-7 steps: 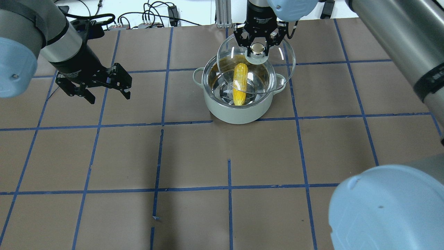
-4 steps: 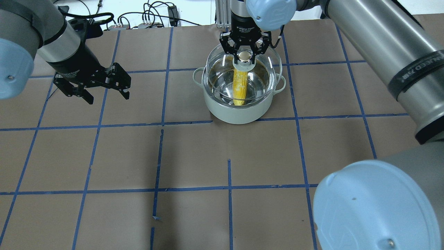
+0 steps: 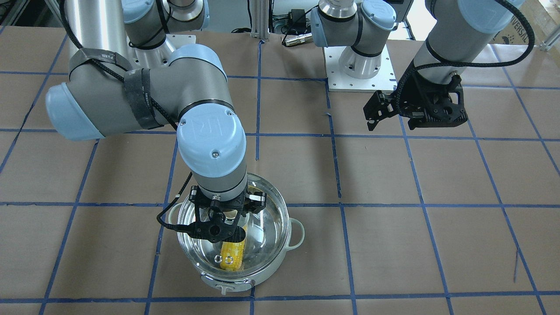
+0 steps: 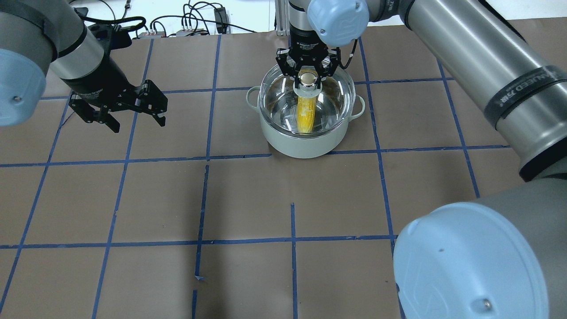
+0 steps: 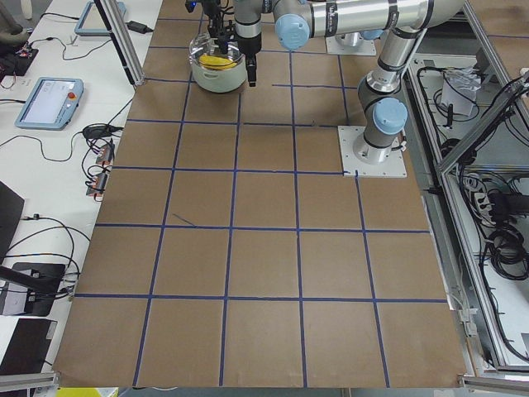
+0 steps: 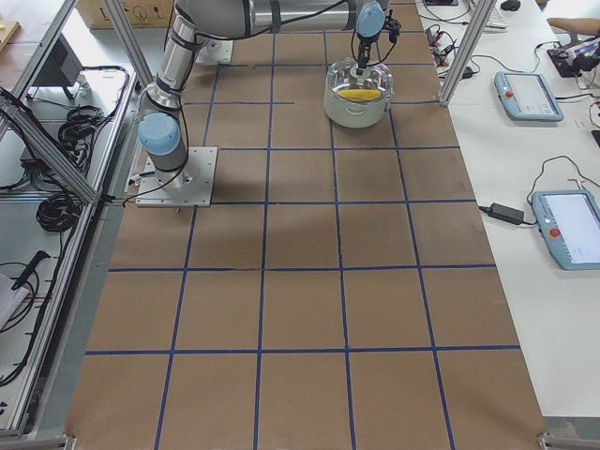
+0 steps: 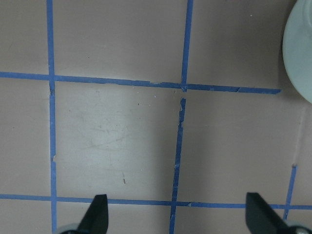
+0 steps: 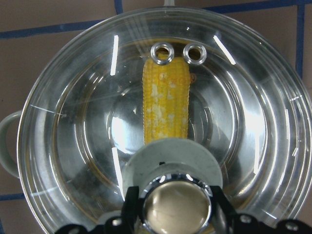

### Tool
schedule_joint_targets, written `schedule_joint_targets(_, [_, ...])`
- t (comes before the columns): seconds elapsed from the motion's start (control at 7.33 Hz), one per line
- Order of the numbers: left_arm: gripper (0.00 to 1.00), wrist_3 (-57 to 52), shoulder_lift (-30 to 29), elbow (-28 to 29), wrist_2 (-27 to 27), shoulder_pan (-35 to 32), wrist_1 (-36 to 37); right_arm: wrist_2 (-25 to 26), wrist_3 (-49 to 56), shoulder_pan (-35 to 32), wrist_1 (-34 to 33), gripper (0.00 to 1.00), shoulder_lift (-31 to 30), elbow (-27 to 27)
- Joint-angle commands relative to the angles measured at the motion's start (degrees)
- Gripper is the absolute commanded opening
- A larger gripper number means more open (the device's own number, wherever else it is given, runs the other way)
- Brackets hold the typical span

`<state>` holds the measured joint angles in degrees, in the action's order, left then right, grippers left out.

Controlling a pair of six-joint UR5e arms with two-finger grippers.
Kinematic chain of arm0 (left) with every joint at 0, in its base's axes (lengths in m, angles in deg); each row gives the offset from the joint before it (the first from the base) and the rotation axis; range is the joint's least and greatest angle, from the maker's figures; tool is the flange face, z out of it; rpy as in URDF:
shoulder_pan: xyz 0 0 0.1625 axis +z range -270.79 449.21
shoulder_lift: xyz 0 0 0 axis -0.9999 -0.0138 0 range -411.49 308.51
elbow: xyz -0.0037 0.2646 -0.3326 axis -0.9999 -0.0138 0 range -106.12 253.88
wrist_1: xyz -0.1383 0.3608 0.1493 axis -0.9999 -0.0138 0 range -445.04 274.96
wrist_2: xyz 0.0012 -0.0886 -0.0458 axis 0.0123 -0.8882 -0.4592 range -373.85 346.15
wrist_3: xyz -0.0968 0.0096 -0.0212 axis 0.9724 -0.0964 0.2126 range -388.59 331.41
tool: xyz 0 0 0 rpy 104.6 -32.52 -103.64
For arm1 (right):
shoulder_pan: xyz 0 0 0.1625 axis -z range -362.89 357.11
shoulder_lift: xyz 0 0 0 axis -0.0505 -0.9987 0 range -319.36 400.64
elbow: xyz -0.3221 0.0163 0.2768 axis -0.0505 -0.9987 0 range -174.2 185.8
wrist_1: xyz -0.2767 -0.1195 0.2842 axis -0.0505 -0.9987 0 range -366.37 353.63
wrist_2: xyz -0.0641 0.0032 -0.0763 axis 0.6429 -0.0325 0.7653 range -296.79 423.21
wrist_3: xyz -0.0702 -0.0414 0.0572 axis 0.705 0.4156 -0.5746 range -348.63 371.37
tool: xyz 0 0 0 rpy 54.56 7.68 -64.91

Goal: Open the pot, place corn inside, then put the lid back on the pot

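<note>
Pinching the knob (image 8: 176,209) of the lid (image 4: 337,94) tight in our right hand (image 4: 308,79), we hold it right over the pot (image 4: 305,145) with the corn (image 4: 306,116) lying inside, while our left hand (image 4: 138,126) hangs spread wide above the bench (image 4: 248,199).

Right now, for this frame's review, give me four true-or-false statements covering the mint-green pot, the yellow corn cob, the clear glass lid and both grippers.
1. The yellow corn cob lies inside the mint-green, steel-lined pot. True.
2. The left gripper hangs open over the brown paper-covered table, apart from the pot. True.
3. The left gripper holds the round clear glass lid. False: the right gripper is shut on its knob.
4. The lid lies on the table beside the pot. False: it is over the pot's mouth.
</note>
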<state>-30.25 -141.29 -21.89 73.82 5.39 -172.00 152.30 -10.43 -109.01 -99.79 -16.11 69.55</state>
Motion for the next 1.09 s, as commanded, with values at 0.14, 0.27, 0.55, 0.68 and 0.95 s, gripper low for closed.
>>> schedule_joint_targets(0.14, [1.0, -0.6, -0.4, -0.3, -0.1, -0.1, 0.0, -0.1, -0.1, -0.1, 0.1, 0.12, 0.1, 0.1])
schedule_joint_targets(0.27, [1.0, -0.7, -0.3, -0.4, 0.0, 0.0, 0.0, -0.1, -0.1, -0.1, 0.2, 0.12, 0.1, 0.1])
schedule_joint_targets(0.55, [1.0, -0.8, -0.3, -0.3, 0.0, 0.0, 0.0, -0.1, -0.2, -0.1, 0.3, 0.17, 0.2, 0.1])
schedule_joint_targets(0.68, [1.0, -0.8, -0.3, -0.3, 0.0, 0.0, 0.0, -0.1, 0.1, 0.1, 0.3, 0.17, 0.2, 0.1])
schedule_joint_targets(0.95, [1.0, -0.8, -0.2, -0.3, 0.0, 0.0, 0.0, -0.1, 0.3, 0.3, 0.7, 0.31, 0.2, 0.1])
